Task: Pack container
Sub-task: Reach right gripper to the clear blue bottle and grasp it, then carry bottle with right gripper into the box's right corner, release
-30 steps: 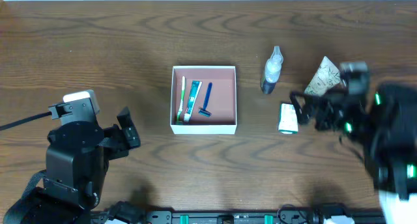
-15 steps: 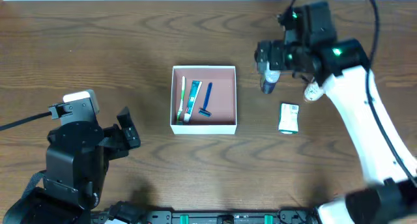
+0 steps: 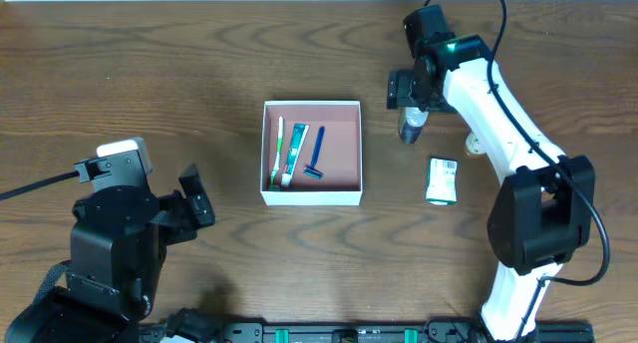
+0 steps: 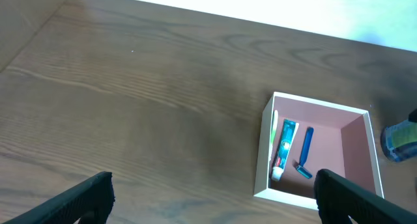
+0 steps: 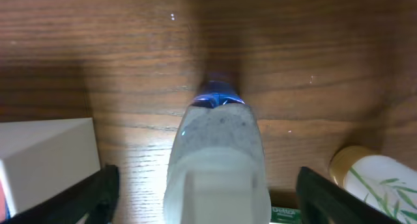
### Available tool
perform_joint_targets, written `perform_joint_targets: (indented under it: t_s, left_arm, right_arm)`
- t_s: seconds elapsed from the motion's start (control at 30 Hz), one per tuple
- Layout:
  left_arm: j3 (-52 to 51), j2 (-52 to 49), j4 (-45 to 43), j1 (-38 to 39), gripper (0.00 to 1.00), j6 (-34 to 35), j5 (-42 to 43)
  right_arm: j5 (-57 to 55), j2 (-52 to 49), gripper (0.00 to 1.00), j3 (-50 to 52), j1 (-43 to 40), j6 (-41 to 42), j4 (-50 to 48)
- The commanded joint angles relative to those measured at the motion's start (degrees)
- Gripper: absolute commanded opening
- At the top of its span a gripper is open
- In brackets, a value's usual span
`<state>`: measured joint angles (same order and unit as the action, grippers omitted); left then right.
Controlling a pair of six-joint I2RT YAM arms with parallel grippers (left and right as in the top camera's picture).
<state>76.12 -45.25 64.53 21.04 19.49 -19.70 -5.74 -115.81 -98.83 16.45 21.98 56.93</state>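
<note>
The container (image 3: 341, 149), a square white-walled box with a pinkish floor, sits mid-table and holds a toothbrush, a toothpaste tube (image 3: 292, 152) and a blue razor (image 3: 316, 154). It also shows in the left wrist view (image 4: 319, 105). A clear spray bottle (image 3: 410, 127) stands to its right. My right gripper (image 3: 414, 88) is over the bottle's top; in the right wrist view its open fingers (image 5: 218, 201) stand on either side of the bottle (image 5: 218, 139), apart from it. My left gripper (image 3: 195, 198) is open and empty near the front left, also in its wrist view (image 4: 212, 198).
A small green-and-white box (image 3: 442, 180) lies right of the container. A white tube with a leaf print (image 5: 374, 185) lies beside the bottle, mostly hidden under my right arm in the overhead view. The container's corner (image 5: 45, 159) is close to the left finger.
My right arm has swung from the right side up to the far side, and its gripper now straddles the spray bottle. The left arm and the items have not moved.
</note>
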Motion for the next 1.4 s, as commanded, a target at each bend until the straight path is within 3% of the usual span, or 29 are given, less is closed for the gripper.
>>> perform_joint_targets:
  t_s: [0.0, 0.1, 0.2, 0.63, 0.83, 1.07, 1.37]
  left_arm:
    - [0.3, 0.0, 0.2, -0.3, 0.98, -0.3, -0.8]
    - [0.3, 0.0, 0.2, -0.3, 0.98, -0.3, -0.7]
    - [0.3, 0.0, 0.2, -0.3, 0.98, -0.3, -0.7]
    - [0.3, 0.0, 0.2, -0.3, 0.98, -0.3, -0.7]
    - [0.3, 0.0, 0.2, -0.3, 0.98, -0.3, -0.7]
    - [0.3, 0.0, 0.2, -0.3, 0.98, -0.3, -0.8]
    - [0.3, 0.0, 0.2, -0.3, 0.98, -0.3, -0.7]
  right_arm:
    - [-1.1, -0.2, 0.79, -1.2, 0.1, 1.4, 0.1]
    - [-1.1, -0.1, 0.72, -1.2, 0.0, 1.4, 0.1]
    - [-1.2, -0.1, 0.54, -1.2, 0.0, 1.1, -0.2]
    - [-1.4, 3.3, 0.29, -1.6, 0.2, 0.7, 1.5]
    - [-1.4, 13.6, 0.20, -1.7, 2.8, 0.7, 3.0]
    - [-1.6, 24.1, 0.19, -1.7, 11.7, 2.4, 2.2]
    - [-6.1, 20.2, 0.20, -1.6, 21.3, 10.7, 0.6]
